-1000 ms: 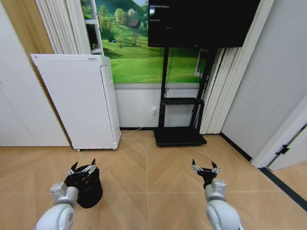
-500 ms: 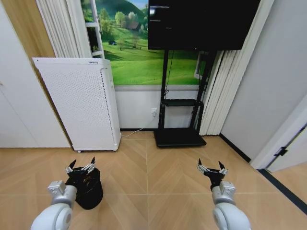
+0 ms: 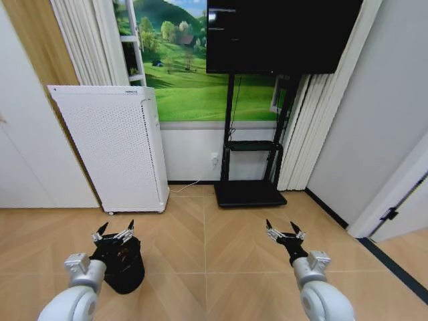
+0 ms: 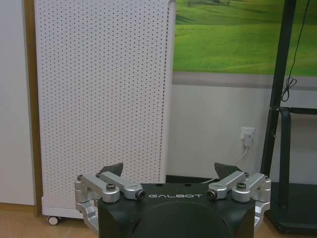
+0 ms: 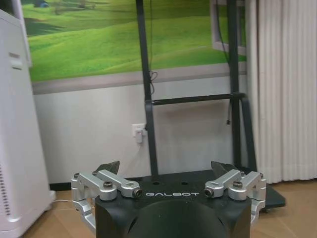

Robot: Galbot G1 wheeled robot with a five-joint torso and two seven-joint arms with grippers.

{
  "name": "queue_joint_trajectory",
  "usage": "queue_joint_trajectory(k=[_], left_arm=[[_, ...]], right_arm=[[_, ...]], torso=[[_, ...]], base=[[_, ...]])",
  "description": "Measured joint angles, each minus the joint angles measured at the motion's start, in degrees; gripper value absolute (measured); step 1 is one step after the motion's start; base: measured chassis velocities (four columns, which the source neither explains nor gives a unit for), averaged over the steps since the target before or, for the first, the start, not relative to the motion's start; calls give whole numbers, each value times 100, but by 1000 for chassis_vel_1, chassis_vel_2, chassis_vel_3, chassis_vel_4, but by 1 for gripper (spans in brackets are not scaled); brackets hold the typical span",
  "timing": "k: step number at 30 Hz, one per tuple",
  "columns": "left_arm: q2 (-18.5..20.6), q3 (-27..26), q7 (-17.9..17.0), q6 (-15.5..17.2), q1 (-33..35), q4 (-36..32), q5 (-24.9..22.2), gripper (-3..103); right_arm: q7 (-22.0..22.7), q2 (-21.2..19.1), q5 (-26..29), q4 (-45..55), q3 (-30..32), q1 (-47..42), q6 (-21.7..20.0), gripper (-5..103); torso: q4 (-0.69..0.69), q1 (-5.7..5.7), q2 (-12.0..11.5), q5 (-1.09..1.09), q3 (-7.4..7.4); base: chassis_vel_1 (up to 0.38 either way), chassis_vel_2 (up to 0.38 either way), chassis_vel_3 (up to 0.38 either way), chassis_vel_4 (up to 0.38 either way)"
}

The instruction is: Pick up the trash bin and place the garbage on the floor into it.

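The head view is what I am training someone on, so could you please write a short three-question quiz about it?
1. True or false: the right gripper holds the trash bin.
2. Which gripper hovers over the bin: A left, B right?
3. Fill in: the white perforated cabinet stands beside the TV ____.

Key: 1 false, the right gripper is open and empty. 2 A, the left gripper. 3 stand.

The trash bin (image 3: 125, 267) was seen as plain black. The floor (image 3: 207, 234) was laid in pale tan wood in a herringbone pattern. The white cabinet (image 3: 114, 147) was covered with a grid of fine dots. A green meadow mural (image 3: 190, 80) was set behind the black screen (image 3: 281, 33).
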Motion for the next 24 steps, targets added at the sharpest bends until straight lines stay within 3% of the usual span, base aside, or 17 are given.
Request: queue_joint_trajectory(k=[24], left_arm=[[248,-65,81,83,18,-90,-193,100]], right_arm=[[-44,-5,-126,121,-93,22,-11,100]], torso=[[0,145,554,0,407]], base=[[0,0,0,0]])
